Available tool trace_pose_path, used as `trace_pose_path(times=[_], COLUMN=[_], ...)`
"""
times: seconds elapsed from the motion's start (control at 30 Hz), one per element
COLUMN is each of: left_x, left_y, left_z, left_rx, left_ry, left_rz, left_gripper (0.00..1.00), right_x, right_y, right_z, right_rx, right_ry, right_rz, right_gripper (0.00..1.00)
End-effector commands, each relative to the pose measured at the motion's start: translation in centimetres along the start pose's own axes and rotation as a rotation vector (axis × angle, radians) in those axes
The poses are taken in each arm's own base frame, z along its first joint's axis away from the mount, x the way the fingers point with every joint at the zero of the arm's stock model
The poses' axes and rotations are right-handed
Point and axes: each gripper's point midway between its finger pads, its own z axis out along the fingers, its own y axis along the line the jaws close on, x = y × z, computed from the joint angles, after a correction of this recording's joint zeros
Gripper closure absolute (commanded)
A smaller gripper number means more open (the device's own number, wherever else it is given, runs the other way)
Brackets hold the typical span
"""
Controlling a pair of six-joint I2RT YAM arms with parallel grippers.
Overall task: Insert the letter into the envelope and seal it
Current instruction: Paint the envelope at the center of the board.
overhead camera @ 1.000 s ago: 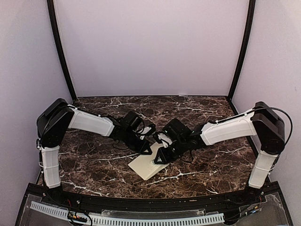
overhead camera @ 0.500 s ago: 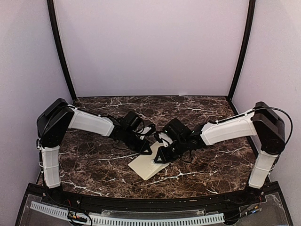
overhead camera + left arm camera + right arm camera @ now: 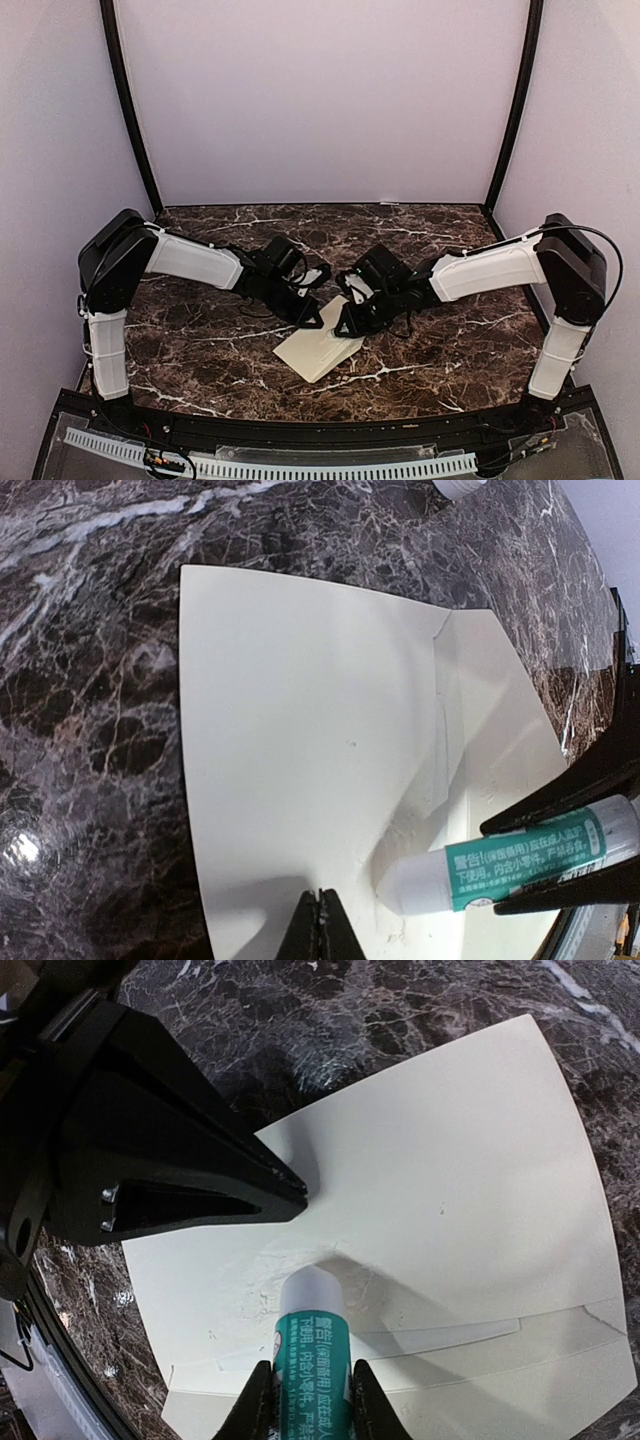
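On the dark marble table (image 3: 200, 340), nearest the arm bases:

1. Envelope (image 3: 318, 350): plain cream, lying flat and skewed, one corner toward the near edge. Its far end lies under both grippers.
2. Left gripper (image 3: 312, 318): jaws closed together with nothing between them. The tips are set down on the envelope's face near one long edge.
3. Right gripper (image 3: 345, 325): jaws narrowed around a glue stick (image 3: 312, 1330) with a white body and a green printed label. The stick's white end touches the envelope just beside a fold crease, close to the left gripper's tip. Faint smears show on the paper around it.
4. Back wall (image 3: 320, 100): pale, beyond the table's far edge.
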Motion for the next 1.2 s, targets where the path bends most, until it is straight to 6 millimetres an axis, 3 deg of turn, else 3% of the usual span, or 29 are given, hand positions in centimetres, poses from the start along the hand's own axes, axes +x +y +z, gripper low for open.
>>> trace_pose_path(times=[0.0, 0.27, 0.8, 1.17], left_x=[2.9, 2.9, 3.0, 3.0], left_y=[1.5, 1.6, 1.7, 1.7], left_z=[1.2, 1.2, 1.4, 1.4], left_rx=[-0.045, -0.048, -0.051, -0.052], left_ry=[0.091, 0.092, 0.100, 0.102], left_rz=[-0.026, -0.030, -0.051, -0.056], left_gripper=[0.99, 0.99, 1.00, 1.00], right_x=[0.0, -0.1, 1.7, 2.2], right_y=[-2.5, -2.7, 1.9, 3.7], right_z=[-0.3, -0.9, -0.2, 0.5], right_rx=[0.090, 0.077, -0.075, -0.118], right_ry=[0.002, -0.010, 0.052, 0.066], right_rz=[0.031, 0.035, -0.083, -0.093], right_gripper=[0.96, 0.96, 0.96, 0.96])
